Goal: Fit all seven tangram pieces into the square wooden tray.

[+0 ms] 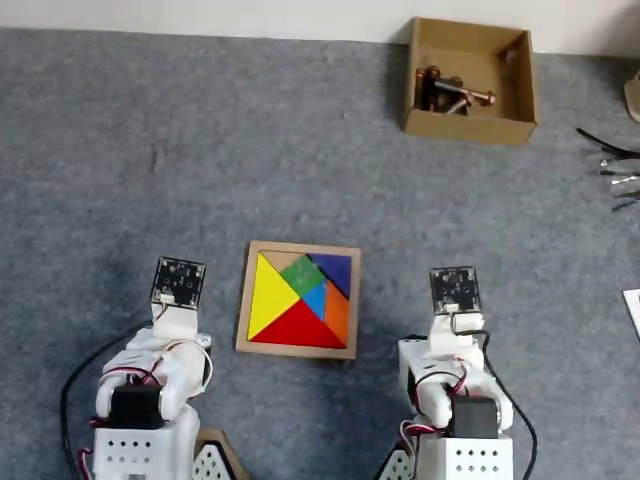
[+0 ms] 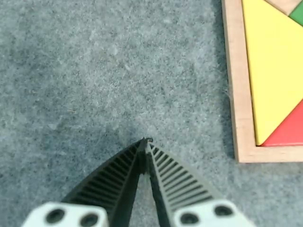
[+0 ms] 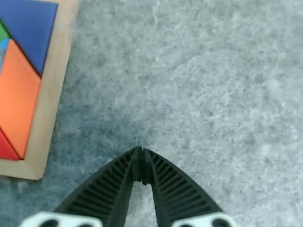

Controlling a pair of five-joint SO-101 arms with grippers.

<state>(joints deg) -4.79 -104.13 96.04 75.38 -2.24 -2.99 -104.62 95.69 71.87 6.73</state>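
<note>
A: Where is the wooden tray [image 1: 243, 305] seen?
B: On the grey felt [image 1: 150, 150], betw. the 2 arms. A yellow triangle [image 1: 268, 295], red triangle [image 1: 300, 328], green pc [image 1: 300, 272], dark blue pc [image 1: 335, 270], lt-blue pc [image 1: 315, 298] and orange pc [image 1: 337, 312] are laid flat inside, edge to edge.
A: Left gripper [image 2: 144, 142]?
B: Jaws are closed, tips touching, nothing is held. It is seen over the felt, near the rim on the yellow side.
A: Right gripper [image 3: 139, 152]?
B: Also closed, empty, near the rim on the orange side.
A: Anything else?
B: A cardboard box [image 1: 465, 128] w/ metal parts is seen at the far edge, well apart from the tray.
</note>
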